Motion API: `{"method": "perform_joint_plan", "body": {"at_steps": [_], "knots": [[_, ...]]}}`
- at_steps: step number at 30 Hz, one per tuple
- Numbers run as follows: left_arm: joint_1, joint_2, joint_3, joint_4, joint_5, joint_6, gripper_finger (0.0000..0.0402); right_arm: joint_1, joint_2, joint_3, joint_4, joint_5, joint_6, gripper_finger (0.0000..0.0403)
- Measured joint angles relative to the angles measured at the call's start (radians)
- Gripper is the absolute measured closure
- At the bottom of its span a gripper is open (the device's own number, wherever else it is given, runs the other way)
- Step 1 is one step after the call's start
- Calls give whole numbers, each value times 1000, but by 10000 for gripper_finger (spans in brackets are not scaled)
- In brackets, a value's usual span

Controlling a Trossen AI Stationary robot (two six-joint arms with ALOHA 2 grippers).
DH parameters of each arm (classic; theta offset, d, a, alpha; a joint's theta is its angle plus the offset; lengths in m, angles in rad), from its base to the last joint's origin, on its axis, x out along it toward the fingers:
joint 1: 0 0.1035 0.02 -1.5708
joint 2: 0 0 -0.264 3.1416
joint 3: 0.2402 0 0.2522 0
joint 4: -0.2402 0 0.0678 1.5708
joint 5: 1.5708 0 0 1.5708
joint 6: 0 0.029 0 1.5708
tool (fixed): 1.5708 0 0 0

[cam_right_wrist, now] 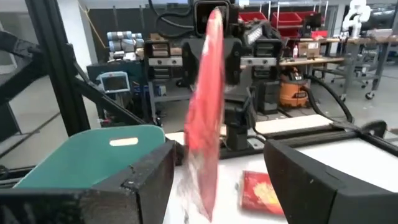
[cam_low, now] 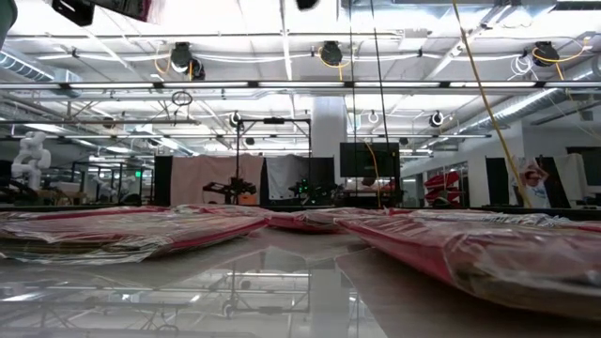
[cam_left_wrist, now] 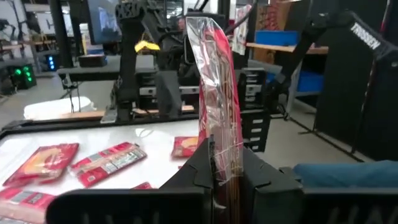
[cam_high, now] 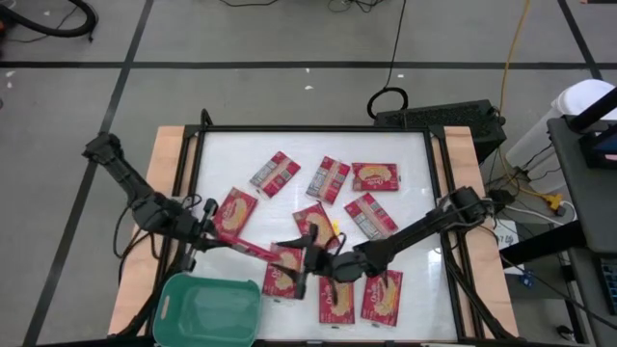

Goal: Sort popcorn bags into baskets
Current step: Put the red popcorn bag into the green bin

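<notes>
Overhead, the left gripper point(cam_high: 224, 242) is clamping one popcorn bag point(cam_high: 253, 250) by its edge, its fingers point(cam_left_wrist: 199, 171) pinched tight on the packet, which is standing on edge between the two arms near the table's point(cam_high: 405, 164) front edge. The right gripper point(cam_high: 307, 256) is facing it from the other side with its jaws standing wide, the far end of the same packet hanging between the two dark fingers point(cam_right_wrist: 146, 177) without either one visibly pressing on it. The teal basket point(cam_high: 207, 310) is sitting at the front left corner of the table, just beside the held packet and apparently empty. The remaining popcorn bags are lying flat on the white tabletop: one point(cam_high: 275, 173) and two others point(cam_high: 328, 179) point(cam_high: 375, 176) toward the back, one point(cam_high: 234, 212) near the left gripper, one point(cam_high: 371, 215) right of centre, one point(cam_high: 314, 224) partly under the right arm, and three point(cam_high: 283, 277) point(cam_high: 336, 300) point(cam_high: 382, 295) along the front edge. From table height, the packets point(cam_low: 470, 246) are appearing as low red mounds under glossy film, with dark gripper parts just showing at the top edge of that view.
</notes>
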Motion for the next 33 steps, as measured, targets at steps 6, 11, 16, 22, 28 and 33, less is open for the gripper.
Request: {"method": "perform_joint_plan", "body": {"at_steps": [6,11,16,22,28,33], "knots": [[-51,-3,0,16,-70,58,381,-1,26,114,-144,28,-25,163],[-79,-3,0,28,-94,89,381,-32,28,116,-166,-6,-47,166],[-97,-3,0,31,-152,121,381,-82,28,116,-163,-98,-14,214],[-122,-5,0,22,-192,126,380,-121,28,116,-154,-246,15,337],[-156,-4,0,18,-188,146,327,-110,28,116,-170,-268,27,387],[-200,-9,23,16,-222,119,224,-82,28,116,-155,-258,53,394]]}}
